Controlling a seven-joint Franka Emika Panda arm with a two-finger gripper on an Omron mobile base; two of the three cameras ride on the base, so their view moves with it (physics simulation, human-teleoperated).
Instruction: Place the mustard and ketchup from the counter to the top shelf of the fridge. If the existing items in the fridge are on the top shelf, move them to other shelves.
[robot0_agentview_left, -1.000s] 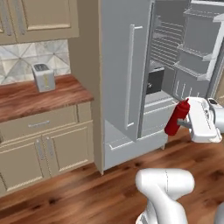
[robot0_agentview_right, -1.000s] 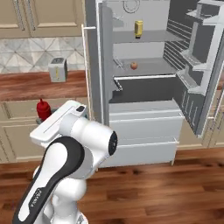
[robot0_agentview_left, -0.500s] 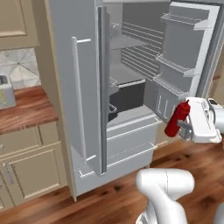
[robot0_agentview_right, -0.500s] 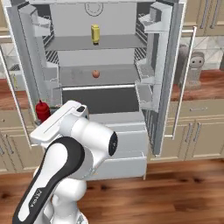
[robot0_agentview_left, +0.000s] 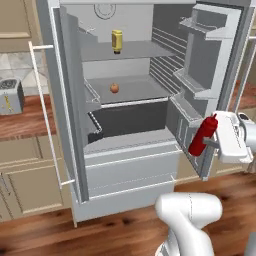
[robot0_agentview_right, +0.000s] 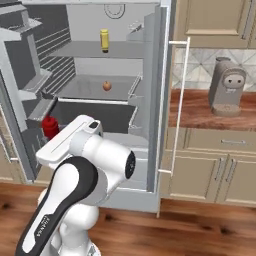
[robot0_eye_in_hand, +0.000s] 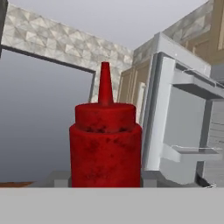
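left base: gripper (robot0_agentview_left: 209, 144) clamps the ketchup (robot0_agentview_left: 203, 135); mustard (robot0_agentview_left: 117, 41) on top shelf (robot0_agentview_left: 145, 49), up and left of it; fruit (robot0_agentview_left: 114, 88) one shelf lower.
right base: ketchup (robot0_agentview_right: 49, 126) low in front of fridge (robot0_agentview_right: 152, 100).
hand: ketchup (robot0_eye_in_hand: 105, 140) pinched upright.
step: carrying ketchup.
next: lift, reach in beside mustard.

Mustard (robot0_agentview_left: 117, 41) on the fridge's (robot0_agentview_left: 70, 125) top shelf (robot0_agentview_left: 145, 49); fruit (robot0_agentview_left: 114, 88) on the shelf below.

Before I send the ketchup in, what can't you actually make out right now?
- Fingers on the ketchup: cut off by the hand view's bottom edge.
- Ketchup's lower body: hidden behind the arm, right base view.
- Mustard label: too small.
- Fruit type: too small.
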